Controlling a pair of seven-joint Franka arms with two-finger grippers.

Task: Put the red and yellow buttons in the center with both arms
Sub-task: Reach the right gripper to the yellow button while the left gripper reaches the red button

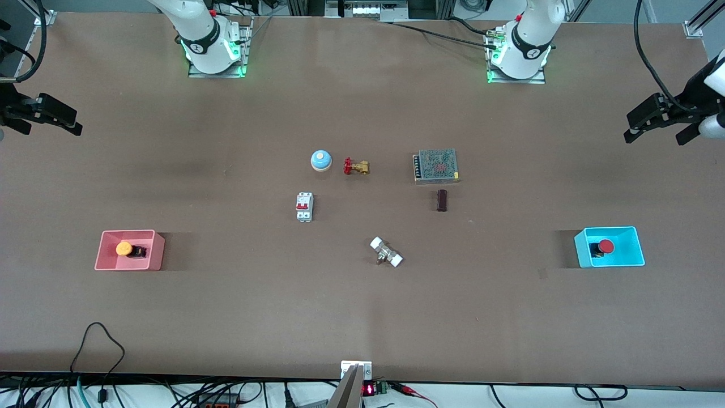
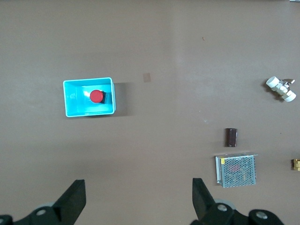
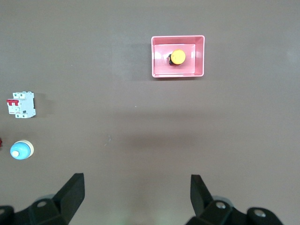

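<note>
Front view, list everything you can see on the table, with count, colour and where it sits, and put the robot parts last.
Yellow button: one, yellow-orange cap, in the pink tray.
Red button: one, red cap, in the cyan tray.
Pink tray: one, toward the right arm's end.
Cyan tray: one, toward the left arm's end.
Bell: one, blue, mid-table.
Valve: one, brass with red handle, beside the bell.
Circuit breaker: one, white and red, nearer the camera than the bell.
Power supply: one, grey mesh.
Small block: one, dark.
Fitting: one, white and metal.
Right gripper: black, open, waiting.
Left gripper: black, open, waiting.
</note>
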